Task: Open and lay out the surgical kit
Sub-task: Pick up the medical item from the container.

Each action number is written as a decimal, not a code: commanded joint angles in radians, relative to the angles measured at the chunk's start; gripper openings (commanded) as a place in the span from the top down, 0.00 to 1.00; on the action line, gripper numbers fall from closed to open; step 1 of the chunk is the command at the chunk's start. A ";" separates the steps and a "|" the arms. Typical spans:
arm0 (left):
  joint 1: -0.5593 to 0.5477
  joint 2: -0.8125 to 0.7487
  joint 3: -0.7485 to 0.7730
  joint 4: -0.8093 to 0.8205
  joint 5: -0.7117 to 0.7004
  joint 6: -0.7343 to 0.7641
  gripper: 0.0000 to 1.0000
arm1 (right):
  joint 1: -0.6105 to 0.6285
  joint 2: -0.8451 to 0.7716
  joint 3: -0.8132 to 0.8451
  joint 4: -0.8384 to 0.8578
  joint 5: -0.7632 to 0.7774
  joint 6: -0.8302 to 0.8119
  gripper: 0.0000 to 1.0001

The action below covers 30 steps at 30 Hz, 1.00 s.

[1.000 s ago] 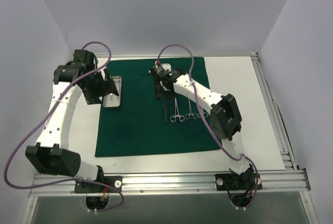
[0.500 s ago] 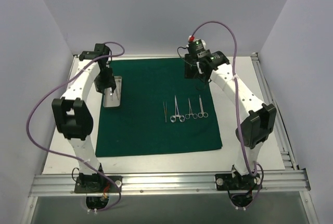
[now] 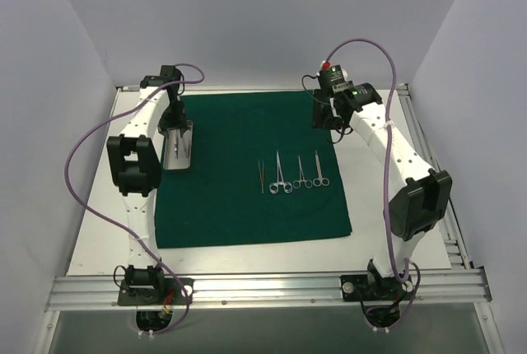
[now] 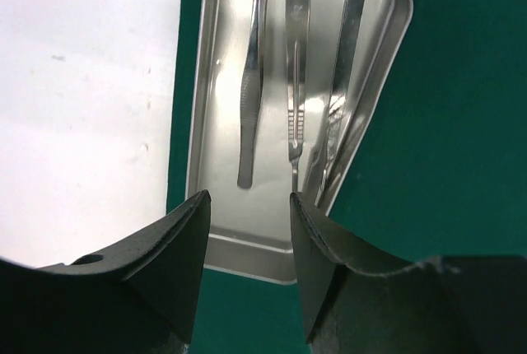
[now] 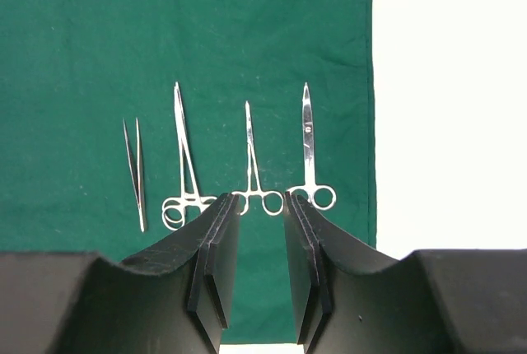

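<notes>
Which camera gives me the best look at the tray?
Left wrist: it shows the tray close up, three slim tools lying side by side in it. Top external shows it small at the left edge of the cloth, partly under the left arm. Right wrist misses it entirely.

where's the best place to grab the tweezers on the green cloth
Probably pinch the tweezers mid-length across both arms, coming straight down: they lie flat on the green cloth, and the forceps beside them leave little room sideways.
</notes>
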 commanded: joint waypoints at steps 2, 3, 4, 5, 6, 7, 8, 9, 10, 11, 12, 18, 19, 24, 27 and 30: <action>0.007 0.093 0.116 -0.004 -0.017 0.032 0.48 | -0.022 -0.076 -0.010 -0.040 0.013 0.002 0.71; 0.007 0.102 0.124 -0.004 -0.015 0.035 0.48 | -0.025 -0.080 -0.013 -0.040 0.017 0.005 0.71; 0.007 0.113 0.137 -0.001 -0.015 0.037 0.48 | -0.028 -0.083 -0.015 -0.040 0.016 0.005 0.71; 0.007 0.130 0.142 0.002 -0.014 0.037 0.48 | -0.031 -0.089 -0.022 -0.040 0.017 0.008 0.71; 0.009 0.139 0.148 0.004 -0.011 0.037 0.48 | -0.033 -0.091 -0.025 -0.042 0.016 0.009 0.71; 0.009 0.148 0.162 0.002 -0.007 0.035 0.48 | -0.039 -0.096 -0.028 -0.043 0.013 0.011 0.70; 0.009 0.167 0.171 0.001 -0.007 0.034 0.48 | -0.040 -0.096 -0.032 -0.045 0.011 0.014 0.70; 0.009 0.176 0.179 -0.002 -0.007 0.029 0.50 | -0.043 -0.097 -0.036 -0.047 0.008 0.016 0.70; 0.009 0.182 0.189 -0.004 -0.010 0.026 0.50 | -0.045 -0.099 -0.038 -0.047 0.007 0.016 0.70; 0.009 0.190 0.191 -0.003 -0.014 0.021 0.52 | -0.046 -0.100 -0.041 -0.047 0.007 0.017 0.70; 0.009 0.188 0.190 0.001 -0.015 0.021 0.53 | -0.046 -0.103 -0.044 -0.047 0.007 0.019 0.70; 0.023 0.210 0.185 0.016 -0.021 0.015 0.53 | -0.053 -0.105 -0.053 -0.054 0.002 0.025 0.70; 0.027 0.214 0.185 0.019 -0.021 0.015 0.53 | -0.053 -0.109 -0.056 -0.053 0.004 0.026 0.69; 0.052 0.250 0.202 0.036 -0.001 0.030 0.53 | -0.054 -0.116 -0.064 -0.059 -0.003 0.031 0.69; 0.055 0.285 0.231 0.030 0.006 0.035 0.58 | -0.054 -0.123 -0.068 -0.063 -0.004 0.034 0.69; 0.058 0.297 0.242 0.045 0.020 0.040 0.66 | -0.054 -0.125 -0.068 -0.071 -0.001 0.037 0.69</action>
